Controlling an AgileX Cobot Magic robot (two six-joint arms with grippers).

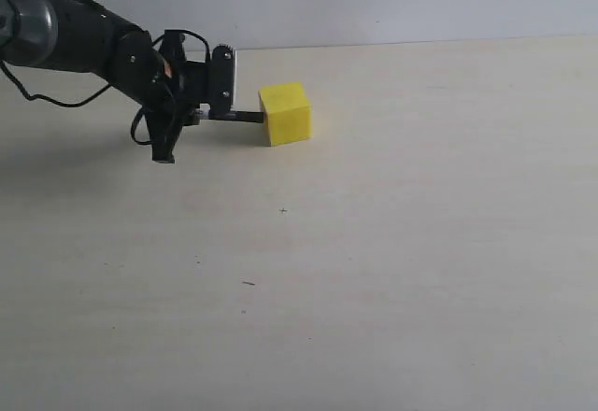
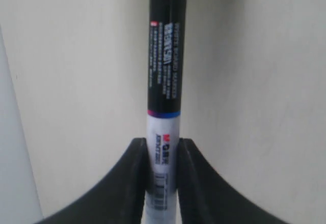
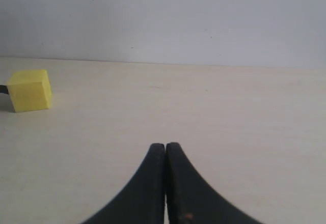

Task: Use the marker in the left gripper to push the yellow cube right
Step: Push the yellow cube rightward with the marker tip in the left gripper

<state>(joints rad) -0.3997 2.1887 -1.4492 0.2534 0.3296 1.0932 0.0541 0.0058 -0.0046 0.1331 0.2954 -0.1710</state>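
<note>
Two black fingers (image 2: 136, 178) of the left gripper (image 1: 217, 103) pinch the marker (image 2: 165, 81) by its white barrel, one finger on each side. The long black section with its printed label runs straight out beyond the fingertips, in line with the gripper's reach. In the exterior view this gripper hangs low over the pale table (image 1: 392, 271) at the far left, close to the grey-white wall (image 1: 392, 0), with a black cable looping around its arm. The marker sticks out of it level, toward the right of that view. The yellow cube (image 1: 285, 114) sits flat on the table just to the right of the gripper, in the far left part of the tabletop. Only a short stretch of the marker's black end bridges the gap between them. That end reaches the lower part of the cube's left face and appears to touch it, though the view is too coarse to be sure of contact. The gripper's own fingers stand clear of the cube. The left wrist view cuts the marker off before its end, so the cube does not appear there. The right gripper (image 3: 165, 147) has its two dark fingers pressed together tip to tip, well above bare tabletop. In its wrist view the cube stands well apart from it, near the wall.
</note>
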